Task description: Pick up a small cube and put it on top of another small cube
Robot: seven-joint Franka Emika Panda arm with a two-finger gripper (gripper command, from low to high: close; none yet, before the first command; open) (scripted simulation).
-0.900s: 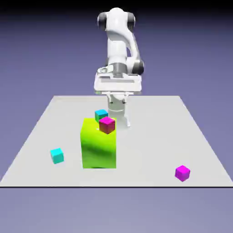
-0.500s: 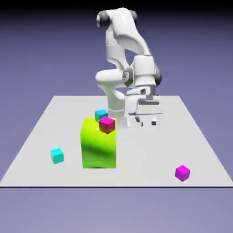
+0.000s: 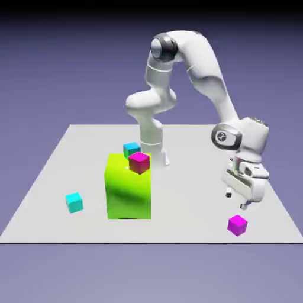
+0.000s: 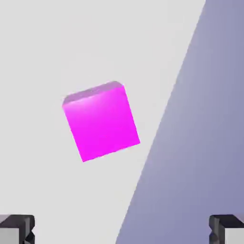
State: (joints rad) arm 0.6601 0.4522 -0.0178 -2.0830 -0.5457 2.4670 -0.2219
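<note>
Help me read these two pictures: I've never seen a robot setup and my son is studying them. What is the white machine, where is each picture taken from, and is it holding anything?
The white machine is a robot arm; its gripper is open and holds nothing. One picture looks at the table from outside. The other comes from a camera on the hand, looking down past two grey fingertips. Below the hand lies the small magenta cube, seen large in the hand view. Also there: a big lime-green block, a red-sided cube on top of it, and two cyan cubes.

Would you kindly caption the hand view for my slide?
Open gripper hovering above the small magenta cube near the white table's edge.
</note>
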